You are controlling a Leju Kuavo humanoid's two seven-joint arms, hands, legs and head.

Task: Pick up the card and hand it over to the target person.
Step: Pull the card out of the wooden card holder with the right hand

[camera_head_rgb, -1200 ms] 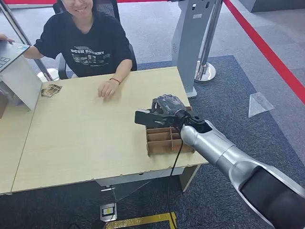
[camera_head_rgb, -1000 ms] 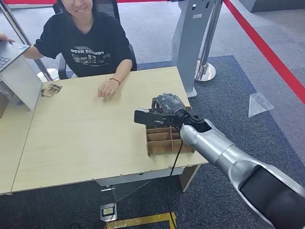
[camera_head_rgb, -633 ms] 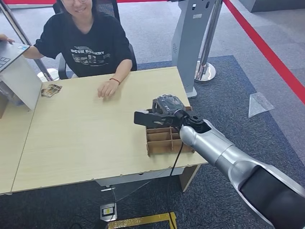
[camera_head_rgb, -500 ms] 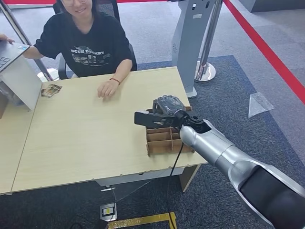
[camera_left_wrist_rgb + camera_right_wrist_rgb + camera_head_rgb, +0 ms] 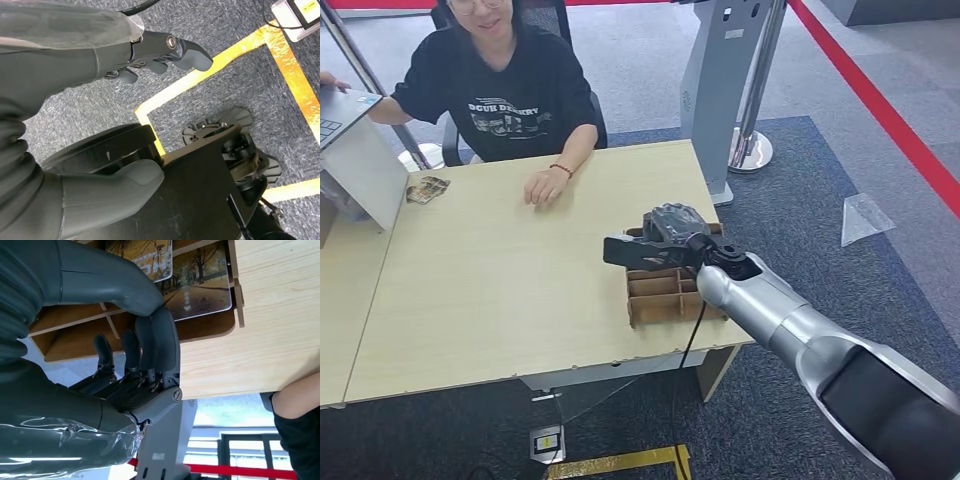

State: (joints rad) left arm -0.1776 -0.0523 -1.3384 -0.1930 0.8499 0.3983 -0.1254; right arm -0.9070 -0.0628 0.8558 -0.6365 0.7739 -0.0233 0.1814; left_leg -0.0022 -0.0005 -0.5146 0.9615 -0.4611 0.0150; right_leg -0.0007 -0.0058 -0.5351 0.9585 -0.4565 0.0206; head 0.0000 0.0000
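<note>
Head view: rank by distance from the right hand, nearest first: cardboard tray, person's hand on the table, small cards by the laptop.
From the right hand:
1. Cardboard tray, directly under it, at the table's right end.
2. Person's hand, resting at the far edge, mid-table.
3. Small cards, far left corner beside the laptop.

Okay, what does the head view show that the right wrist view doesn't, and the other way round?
Head view alone: the whole pale wooden table, the seated person in a black T-shirt, that person's hand resting on the tabletop, a grey laptop and the silver right arm.

Right wrist view alone: the printed cards with autumn tree pictures lying in the tray, under the curled fingers.

Both: the right robot hand over the brown compartmented cardboard tray, holding nothing that I can see.
</note>
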